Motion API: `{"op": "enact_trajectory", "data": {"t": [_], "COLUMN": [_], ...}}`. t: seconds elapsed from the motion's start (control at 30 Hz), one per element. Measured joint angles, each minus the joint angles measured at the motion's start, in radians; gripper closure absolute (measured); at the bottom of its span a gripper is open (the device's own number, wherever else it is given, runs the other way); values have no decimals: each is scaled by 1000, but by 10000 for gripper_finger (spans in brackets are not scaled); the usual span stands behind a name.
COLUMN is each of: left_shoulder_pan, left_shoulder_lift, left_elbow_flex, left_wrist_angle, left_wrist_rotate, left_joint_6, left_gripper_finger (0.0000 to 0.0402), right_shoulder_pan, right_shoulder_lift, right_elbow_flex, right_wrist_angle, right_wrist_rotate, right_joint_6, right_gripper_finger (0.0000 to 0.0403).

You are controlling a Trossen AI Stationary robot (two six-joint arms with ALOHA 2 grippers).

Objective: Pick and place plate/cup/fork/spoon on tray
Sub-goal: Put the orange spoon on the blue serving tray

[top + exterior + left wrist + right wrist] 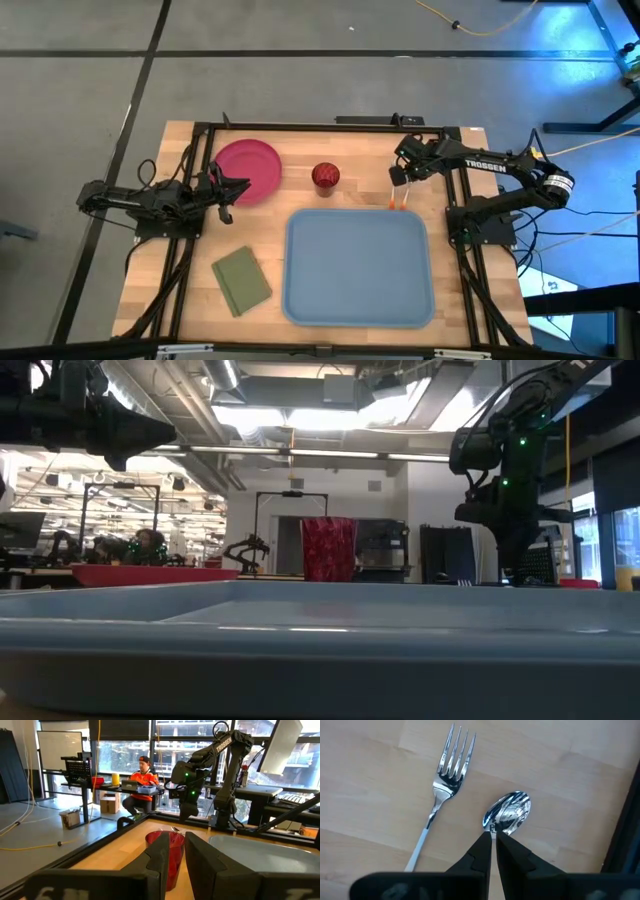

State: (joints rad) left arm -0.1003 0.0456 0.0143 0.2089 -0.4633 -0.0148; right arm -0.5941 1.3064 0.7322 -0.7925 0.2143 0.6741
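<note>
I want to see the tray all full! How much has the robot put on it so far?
Nothing yet: the tray is bare. The right pincer is shut, empty, above the spoon, the fork lying beside it on the table. The plate and cup wait too. The left pincer hangs near the plate.

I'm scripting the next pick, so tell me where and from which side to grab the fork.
Grip the fork across its slim handle, just below the neck, coming straight down from above. It lies flat on the wooden table, so only a top approach fits, jaws straddling the narrow handle. The spoon lies beside it, apart, under the right gripper.
</note>
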Motion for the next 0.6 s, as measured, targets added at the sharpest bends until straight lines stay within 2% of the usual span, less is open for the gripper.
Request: {"op": "enact_trajectory", "data": {"t": [0.37, 0.6], "left_shoulder_pan": [0, 0], "left_shoulder_lift": [0, 0], "left_elbow_flex": [0, 0], "left_wrist_angle": [0, -14], "left_wrist_rotate": [0, 6], "left_joint_6": [0, 0], "left_gripper_finger": [347, 347], "right_shoulder_pan": [0, 0], "right_shoulder_lift": [0, 0], "right_elbow_flex": [0, 1], "right_wrist_angle": [0, 47], "right_wrist_rotate": [30, 35], "right_joint_6": [2, 82], "right_gripper_finger": [369, 369]}}
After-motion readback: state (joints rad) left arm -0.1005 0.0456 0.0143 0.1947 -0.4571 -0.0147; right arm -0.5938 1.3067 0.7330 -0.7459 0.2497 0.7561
